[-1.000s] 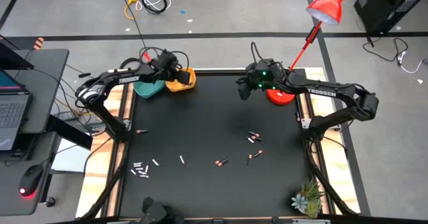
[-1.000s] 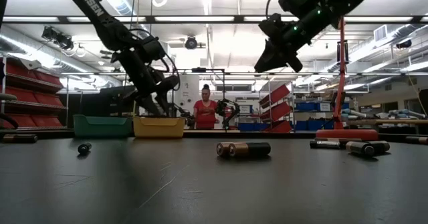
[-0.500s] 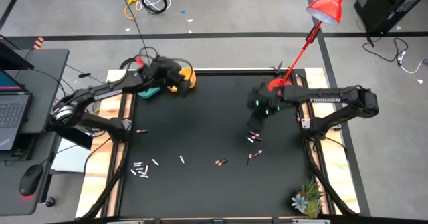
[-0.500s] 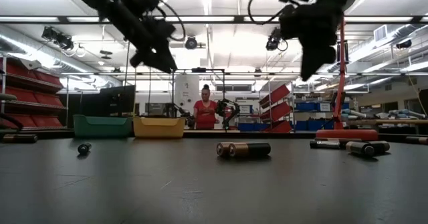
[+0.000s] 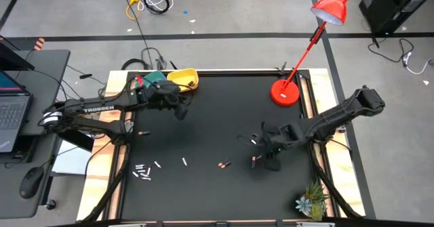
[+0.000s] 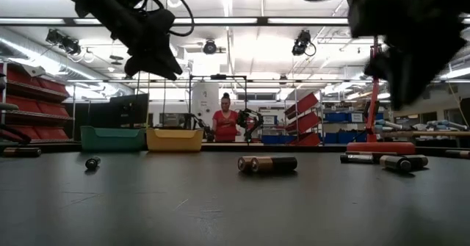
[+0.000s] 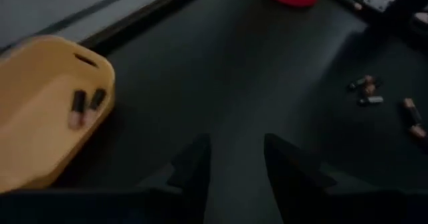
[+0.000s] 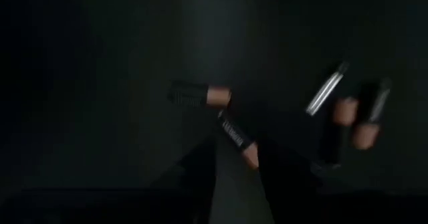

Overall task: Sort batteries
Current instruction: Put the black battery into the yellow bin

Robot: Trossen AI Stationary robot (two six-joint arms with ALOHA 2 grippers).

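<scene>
Found the left gripper (image 5: 180,112) hanging above the desk (image 5: 203,129) just beside the yellow bowl (image 5: 182,79), jaws spread with nothing between them. Made out two dark batteries (image 7: 78,109) with copper ends lying side by side inside that bowl. Noted a teal bowl (image 5: 155,76) right next to the yellow one, partly hidden by the left arm. Located the right gripper (image 5: 270,156) low over the right half of the desk, among a loose group of dark copper-tipped batteries (image 5: 256,141) — jaws parted, pinching nothing, one dark battery (image 8: 235,136) lying on the desk just beyond the gap. Could not tell from the high view whether the fingers touched any battery. Spotted two more dark batteries (image 5: 224,164) lying side by side nearer the middle, well apart from the bowls. Counted a small cluster of whitish batteries (image 5: 142,171) by the left corner farthest from the bowls, with two more whitish ones (image 5: 184,161) strung out beside it. Saw a red lamp base (image 5: 285,93) standing at the desk's right edge, and a person (image 6: 224,125) in the room beyond in the low view.
</scene>
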